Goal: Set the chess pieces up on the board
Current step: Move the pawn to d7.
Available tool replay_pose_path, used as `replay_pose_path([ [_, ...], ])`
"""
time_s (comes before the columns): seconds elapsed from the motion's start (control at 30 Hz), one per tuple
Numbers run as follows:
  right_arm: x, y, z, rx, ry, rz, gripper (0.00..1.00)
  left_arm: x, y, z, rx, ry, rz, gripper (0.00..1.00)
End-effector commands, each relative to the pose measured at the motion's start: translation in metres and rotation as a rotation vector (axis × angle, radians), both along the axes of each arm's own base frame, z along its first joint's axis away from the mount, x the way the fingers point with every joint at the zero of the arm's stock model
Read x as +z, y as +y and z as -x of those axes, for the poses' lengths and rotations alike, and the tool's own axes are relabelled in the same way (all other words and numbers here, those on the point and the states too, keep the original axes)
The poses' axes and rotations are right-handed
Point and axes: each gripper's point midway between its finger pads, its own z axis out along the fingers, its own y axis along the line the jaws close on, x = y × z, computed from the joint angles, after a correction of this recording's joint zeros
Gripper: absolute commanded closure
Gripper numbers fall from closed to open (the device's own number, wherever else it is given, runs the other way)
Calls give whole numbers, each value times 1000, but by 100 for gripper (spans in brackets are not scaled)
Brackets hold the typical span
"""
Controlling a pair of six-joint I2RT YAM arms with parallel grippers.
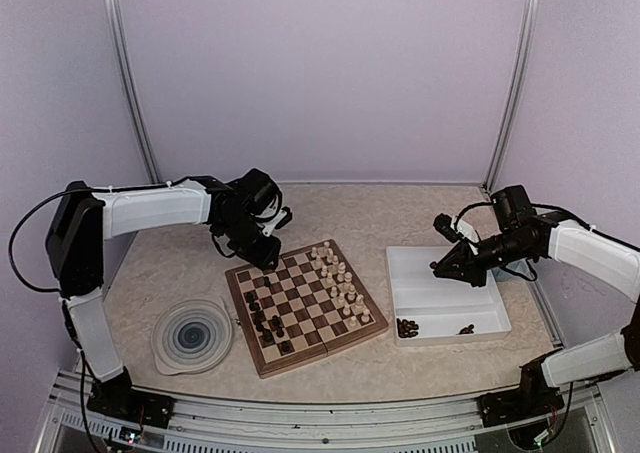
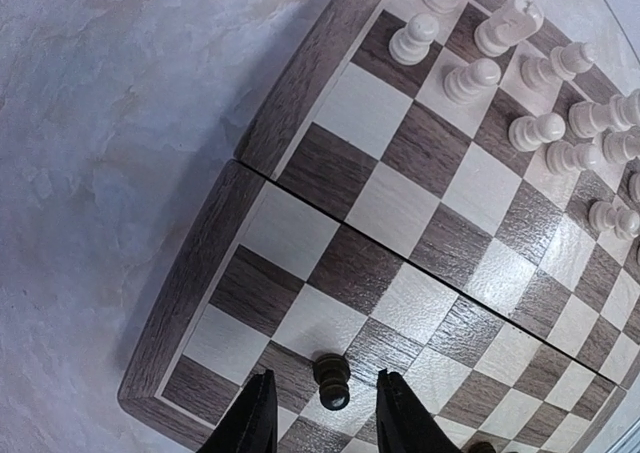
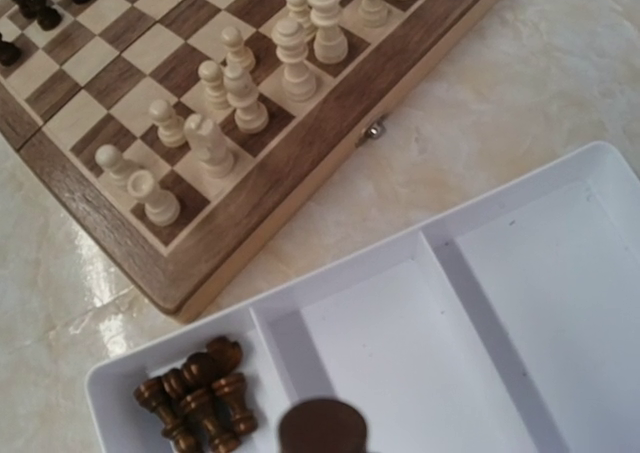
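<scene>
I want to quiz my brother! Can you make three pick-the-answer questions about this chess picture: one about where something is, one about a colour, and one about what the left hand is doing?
1. Where do the spare dark pieces lie?
A) in the white tray
B) on the swirl plate
C) on the table

2. What colour is the pawn between the left hand's fingers?
A) cream
B) red
C) dark brown

3. How is the left hand?
A) shut tight
B) open
C) gripping the plate

Answers:
1 A, they sit inside the tray's walls.
2 C, it is dark like the tray's pieces.
3 B, a gap shows on each side of the pawn.
</scene>
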Motion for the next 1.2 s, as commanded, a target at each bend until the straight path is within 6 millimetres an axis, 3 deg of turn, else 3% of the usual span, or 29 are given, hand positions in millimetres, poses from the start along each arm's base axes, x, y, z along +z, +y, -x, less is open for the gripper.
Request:
replay_pose_path([
  [0.0, -4, 2, 1, 3, -1, 6, 97, -22, 2, 4, 4, 22, -69, 65],
  [0.37, -6, 2, 1, 2, 4, 8, 97, -49, 7, 19, -12, 101, -145, 80],
  [0.67, -6, 2, 1, 4, 2, 6, 97, -45, 13, 39, -17, 131, -161, 94],
  [0.93, -6, 2, 1, 5, 3, 4, 97, -45, 12, 66, -41, 160, -166, 96],
  [1.17, -6, 2, 2, 6, 7, 3, 97, -46, 7, 73, -61, 169, -159, 95],
])
